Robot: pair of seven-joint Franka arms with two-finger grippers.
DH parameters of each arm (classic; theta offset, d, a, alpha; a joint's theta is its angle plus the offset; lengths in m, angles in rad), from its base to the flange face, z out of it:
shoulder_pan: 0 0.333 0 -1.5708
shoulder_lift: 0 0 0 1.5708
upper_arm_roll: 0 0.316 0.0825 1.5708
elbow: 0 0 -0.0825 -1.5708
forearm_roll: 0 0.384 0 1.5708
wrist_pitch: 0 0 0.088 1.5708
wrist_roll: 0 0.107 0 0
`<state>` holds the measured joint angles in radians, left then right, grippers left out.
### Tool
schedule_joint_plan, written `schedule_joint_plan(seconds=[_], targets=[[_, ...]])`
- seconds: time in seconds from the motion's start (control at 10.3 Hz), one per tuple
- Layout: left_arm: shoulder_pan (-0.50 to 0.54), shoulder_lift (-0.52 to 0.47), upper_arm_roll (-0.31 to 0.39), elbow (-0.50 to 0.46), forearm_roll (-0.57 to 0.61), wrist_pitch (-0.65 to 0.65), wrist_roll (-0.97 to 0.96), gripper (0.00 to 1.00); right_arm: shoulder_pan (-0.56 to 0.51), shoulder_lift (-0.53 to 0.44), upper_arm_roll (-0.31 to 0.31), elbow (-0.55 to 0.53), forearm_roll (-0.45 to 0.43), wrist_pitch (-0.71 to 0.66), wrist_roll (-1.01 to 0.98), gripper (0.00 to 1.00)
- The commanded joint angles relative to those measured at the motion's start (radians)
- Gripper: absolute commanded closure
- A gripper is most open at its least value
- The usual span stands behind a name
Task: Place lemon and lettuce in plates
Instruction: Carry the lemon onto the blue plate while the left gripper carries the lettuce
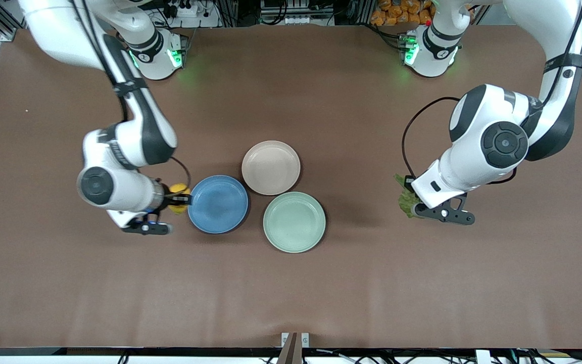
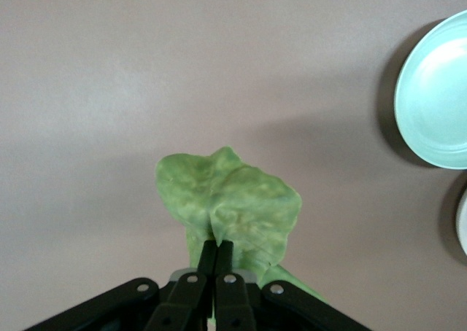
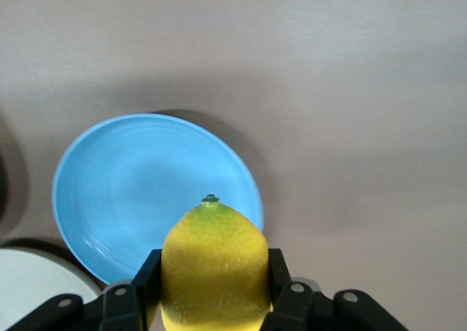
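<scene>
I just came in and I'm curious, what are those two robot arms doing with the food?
The right gripper holds the lemon beside the blue plate. The left gripper holds the lettuce above the bare table, toward the left arm's end, away from the plates. The beige-pink plate and the mint-green plate are empty.

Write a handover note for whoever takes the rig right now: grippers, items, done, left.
Right gripper: shut on the lemon, in the air at the edge of the blue plate, on the side toward the right arm's end.
Left gripper: shut on the lettuce, over bare table toward the left arm's end, away from the plates.
Beige-pink plate and mint-green plate hold nothing; blue plate too.
Done: both items picked up.
Left: place the lemon, likely in the blue plate; carry the lettuce to the beige-pink plate and release.
</scene>
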<state>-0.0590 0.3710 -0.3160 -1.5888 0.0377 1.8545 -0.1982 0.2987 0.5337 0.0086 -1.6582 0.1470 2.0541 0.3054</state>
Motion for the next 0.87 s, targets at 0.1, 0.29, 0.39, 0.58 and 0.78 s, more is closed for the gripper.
schedule_joint_plan(seconds=[0.1, 0.29, 0.39, 0.58, 0.78], targets=[[-0.047, -0.017, -0.001, 0.004, -0.119, -0.035, -0.171, 1.0, 0.074, 0.115, -0.004, 0.034, 0.082, 0.125, 0.012, 1.0], [-0.076, -0.015, -0.044, 0.004, -0.162, -0.035, -0.318, 1.0, 0.092, 0.135, -0.004, 0.034, 0.082, 0.132, 0.014, 0.91], [-0.118, -0.009, -0.052, 0.004, -0.166, -0.032, -0.396, 1.0, 0.097, 0.147, -0.004, 0.034, 0.082, 0.138, 0.014, 0.71], [-0.185, -0.004, -0.046, 0.006, -0.163, -0.023, -0.45, 1.0, 0.097, 0.149, -0.007, 0.032, 0.082, 0.138, 0.015, 0.17], [-0.258, 0.026, -0.041, 0.012, -0.163, 0.032, -0.562, 1.0, 0.096, 0.144, -0.009, 0.035, 0.08, 0.13, 0.014, 0.0]])
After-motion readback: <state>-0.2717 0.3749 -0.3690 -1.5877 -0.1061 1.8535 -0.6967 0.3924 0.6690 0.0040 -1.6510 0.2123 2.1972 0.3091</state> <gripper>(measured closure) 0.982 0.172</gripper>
